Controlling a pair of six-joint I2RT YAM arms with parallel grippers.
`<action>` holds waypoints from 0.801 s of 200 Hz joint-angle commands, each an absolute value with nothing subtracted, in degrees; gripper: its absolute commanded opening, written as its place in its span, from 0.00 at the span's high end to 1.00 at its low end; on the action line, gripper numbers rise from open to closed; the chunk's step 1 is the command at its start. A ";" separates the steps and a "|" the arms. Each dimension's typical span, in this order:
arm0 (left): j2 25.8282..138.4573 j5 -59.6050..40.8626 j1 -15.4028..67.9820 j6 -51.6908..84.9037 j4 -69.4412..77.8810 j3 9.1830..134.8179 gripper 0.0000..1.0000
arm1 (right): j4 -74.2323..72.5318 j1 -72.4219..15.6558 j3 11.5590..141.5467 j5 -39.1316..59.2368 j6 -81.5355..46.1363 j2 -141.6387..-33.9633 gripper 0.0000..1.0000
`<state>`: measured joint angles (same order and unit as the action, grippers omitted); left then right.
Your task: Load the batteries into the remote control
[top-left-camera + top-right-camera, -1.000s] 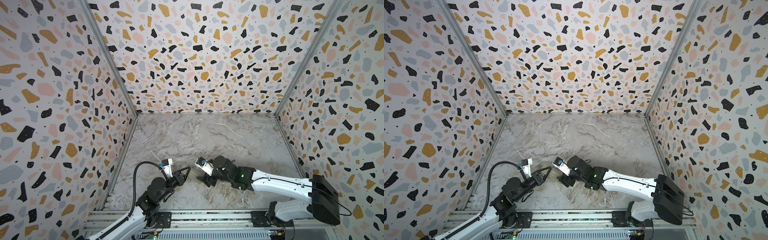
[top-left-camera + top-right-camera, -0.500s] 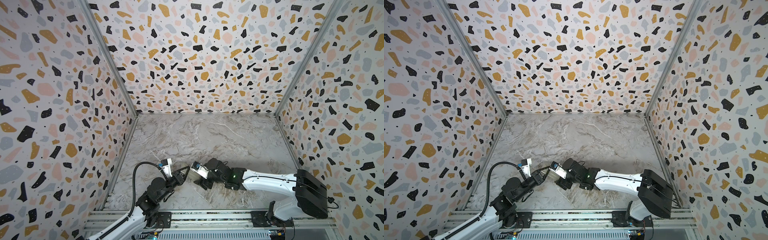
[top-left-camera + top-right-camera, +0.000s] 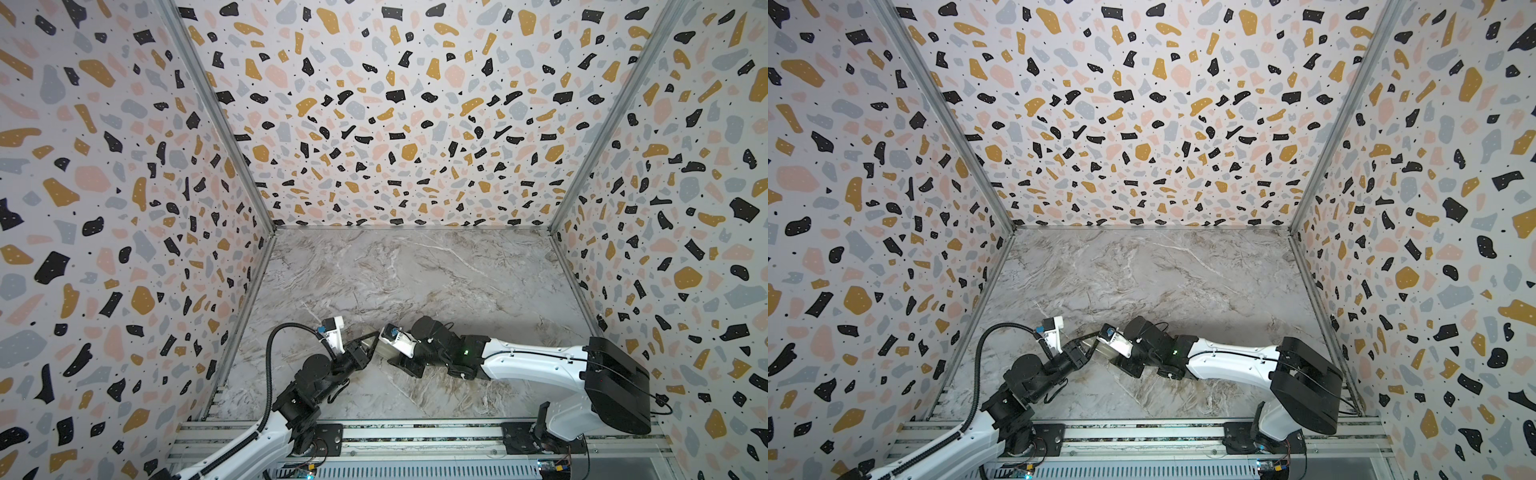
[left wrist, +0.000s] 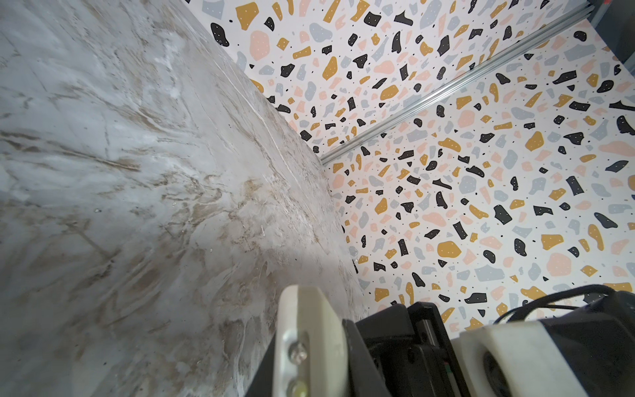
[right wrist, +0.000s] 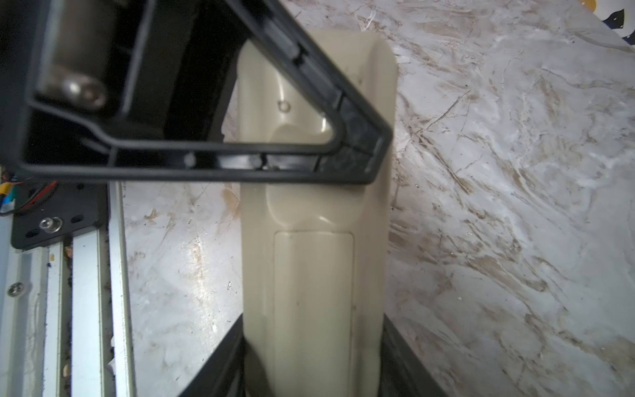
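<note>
The remote control (image 5: 314, 275) is a cream slab seen from its back, with a rectangular cover panel (image 5: 314, 302) fitted flush. It hangs well above the marble floor near the front, between the two arms (image 3: 371, 344) (image 3: 1090, 343). My right gripper (image 5: 312, 361) has a jaw pressed on each long side of it, shut on the near end. My left gripper (image 3: 369, 341) is shut on the far end. One of its black triangular fingers (image 5: 240, 161) lies across the back and the other is hidden beneath. The batteries are out of view.
Terrazzo-patterned walls (image 3: 124, 208) close in the left, back and right of the marble floor (image 3: 415, 282). An aluminium rail (image 3: 415, 432) (image 5: 86, 292) carrying both arm bases runs along the front, close to the remote. The right arm's black body (image 4: 405, 343) fills the left wrist view's corner.
The right arm has slid left toward the left gripper, and its jaws have closed in onto the remote's sides. The left gripper has stayed in place, shut.
</note>
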<state>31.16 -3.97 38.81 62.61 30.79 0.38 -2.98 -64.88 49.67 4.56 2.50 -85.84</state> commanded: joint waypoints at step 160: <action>28.84 -14.80 41.92 39.39 29.95 6.32 0.00 | -4.98 -52.53 40.46 18.07 1.17 -68.15 0.98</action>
